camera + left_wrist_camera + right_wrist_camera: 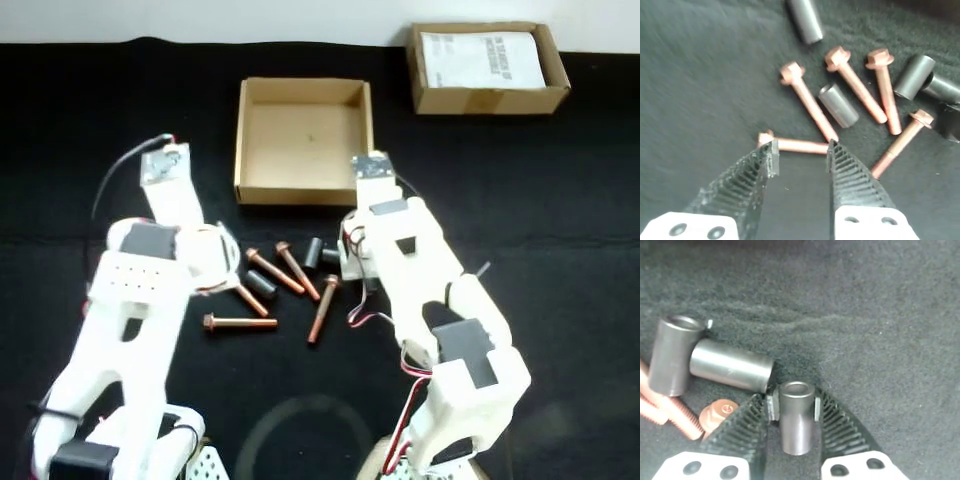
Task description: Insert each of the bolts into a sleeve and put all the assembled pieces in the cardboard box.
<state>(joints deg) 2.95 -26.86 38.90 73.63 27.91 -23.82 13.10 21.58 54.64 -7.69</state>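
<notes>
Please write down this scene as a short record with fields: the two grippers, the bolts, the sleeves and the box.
Left gripper: open, just over a copper-coloured flanged bolt that lies flat on the black cloth
Right gripper: shut on a dark grey metal sleeve
Bolts: five in all, loose on the cloth, none inside a sleeve
Loose sleeves: two lie close to the right gripper
Open cardboard box: nothing in it
Progress: no piece assembled yet

Black felt tabletop point(560, 300), pale wall strip point(200, 18) behind
</notes>
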